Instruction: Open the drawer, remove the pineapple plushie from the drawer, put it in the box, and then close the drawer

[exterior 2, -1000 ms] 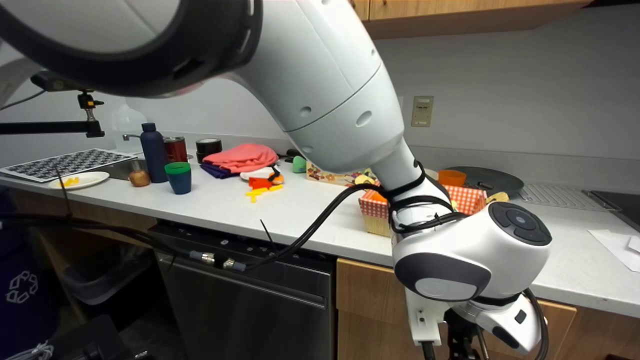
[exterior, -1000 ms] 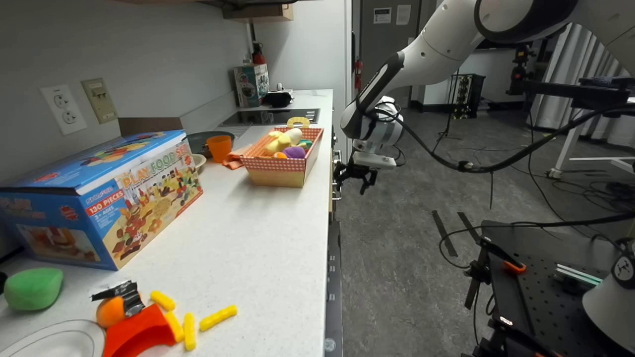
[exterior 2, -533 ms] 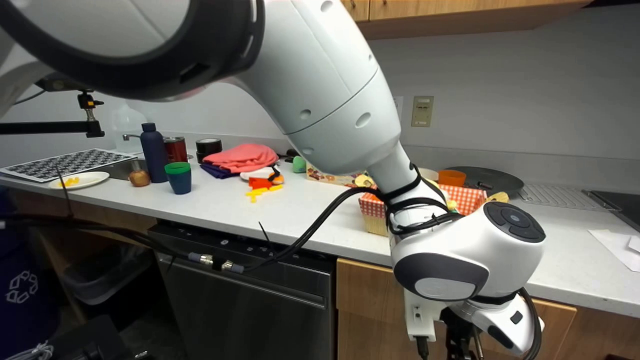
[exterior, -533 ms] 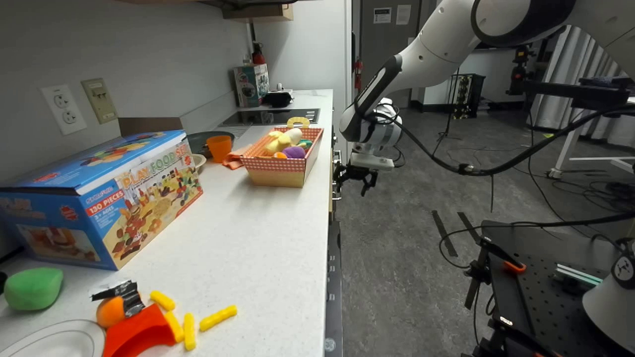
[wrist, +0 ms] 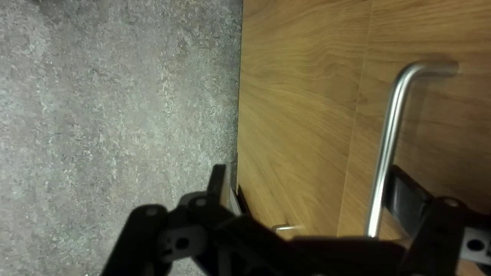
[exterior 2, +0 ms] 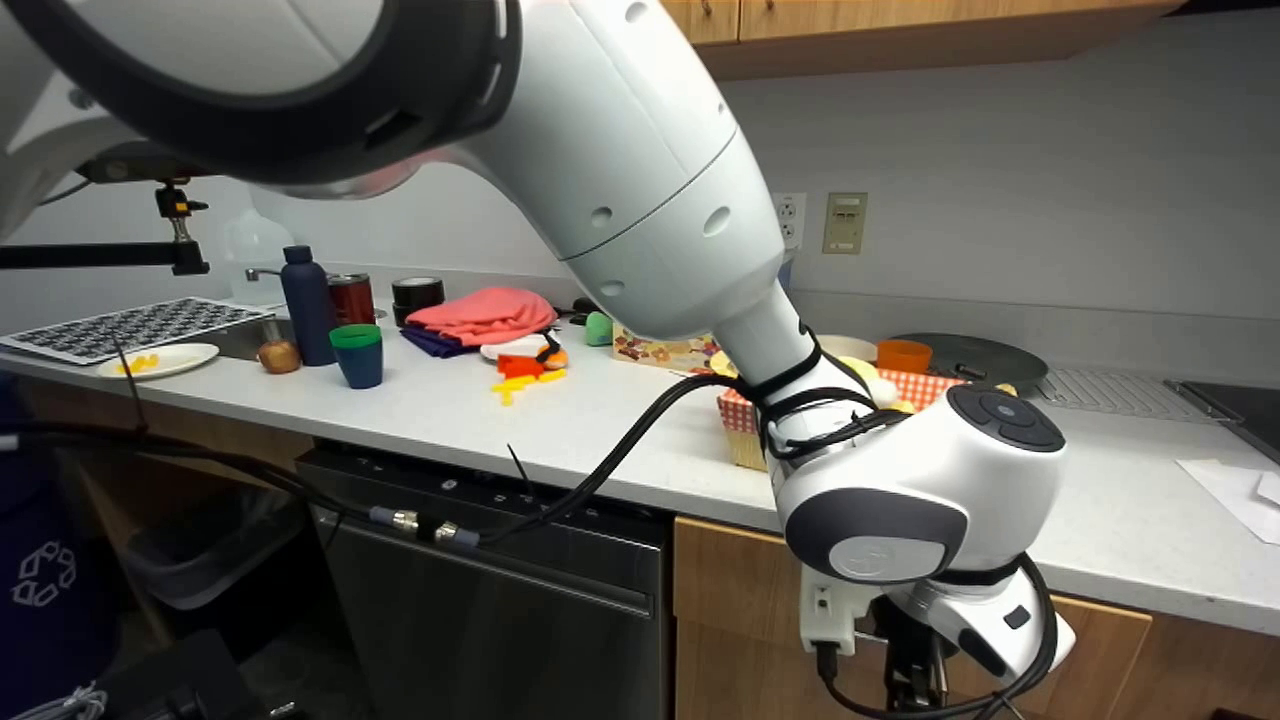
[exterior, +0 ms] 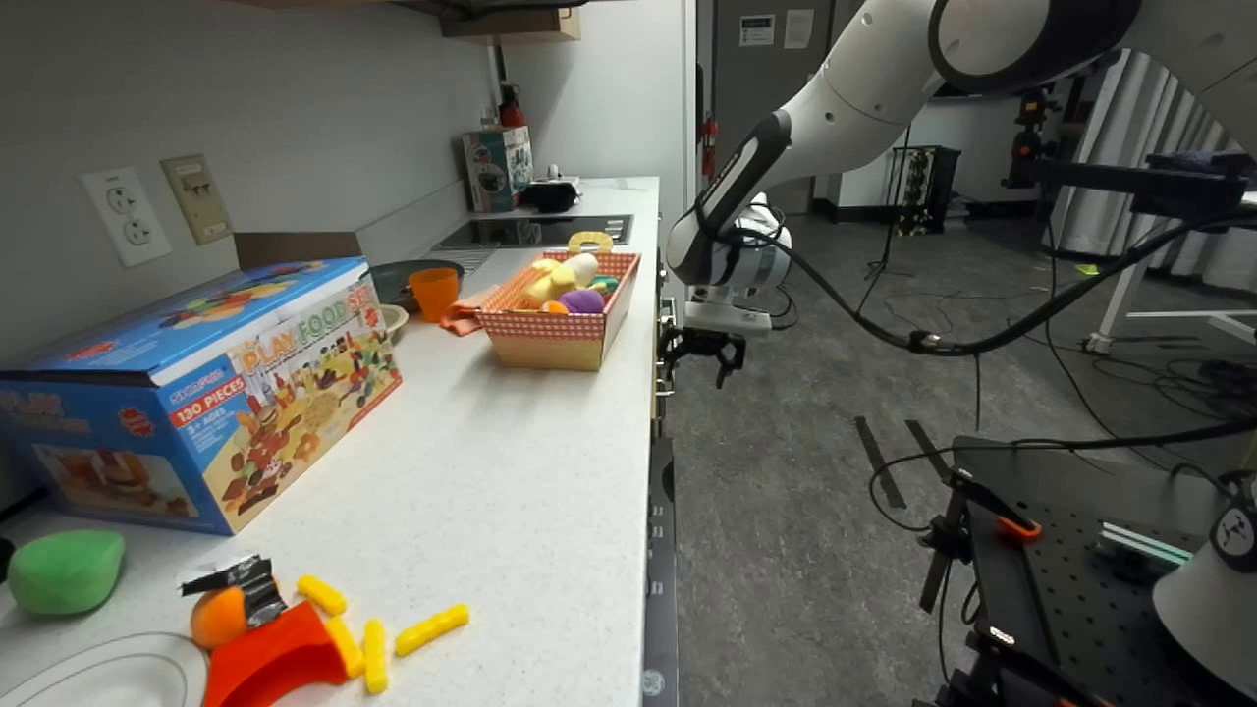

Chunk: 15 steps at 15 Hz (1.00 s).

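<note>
On the blue carton (exterior: 218, 391) by the counter's (exterior: 511, 491) back edge we read PLAY FOOD SET, 130 PIECES and 3+ AGES; below the front edge, a dark blue bin (exterior 2: 60, 640) bore a recycling sign (exterior 2: 43, 575); the door's (exterior: 738, 88) sheets (exterior: 756, 30) we could not read

In the wrist view the spread jaws are blurred and cut by the picture's bottom; their base hides one end of the drawer handle (wrist: 387, 153). In an exterior view the arm (exterior 2: 640, 170) covers much of the box (exterior 2: 742, 447) near the front edge of the worktop (exterior 2: 1120, 500). Towards the back edge, a plate (exterior: 113, 675) runs out of an exterior view.
</note>
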Tool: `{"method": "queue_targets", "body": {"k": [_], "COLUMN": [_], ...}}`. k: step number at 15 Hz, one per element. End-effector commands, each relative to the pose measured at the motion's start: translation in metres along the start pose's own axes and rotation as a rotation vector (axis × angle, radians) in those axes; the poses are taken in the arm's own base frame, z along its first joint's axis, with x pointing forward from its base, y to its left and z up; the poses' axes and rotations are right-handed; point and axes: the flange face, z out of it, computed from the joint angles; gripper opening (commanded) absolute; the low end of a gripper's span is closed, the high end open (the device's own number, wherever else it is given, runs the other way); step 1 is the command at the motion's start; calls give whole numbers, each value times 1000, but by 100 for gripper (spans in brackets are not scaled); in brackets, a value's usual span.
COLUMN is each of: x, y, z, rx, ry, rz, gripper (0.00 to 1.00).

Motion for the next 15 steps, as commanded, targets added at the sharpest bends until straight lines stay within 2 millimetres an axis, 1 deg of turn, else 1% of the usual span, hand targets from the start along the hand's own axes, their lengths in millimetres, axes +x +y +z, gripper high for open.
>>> {"method": "queue_targets", "body": {"k": [1,6,7,8,15], "x": [3,2,2,1,2], "y": [0,0,-1,-3,-3], "z": [1,0,0,-2,-2], "rx": [-64,-91,-78,-24,-24], "ry": [-11,-45,-55,-24,-27], "rz": [52,90,92,61,62], "gripper": [100,100,100,100,100]}}
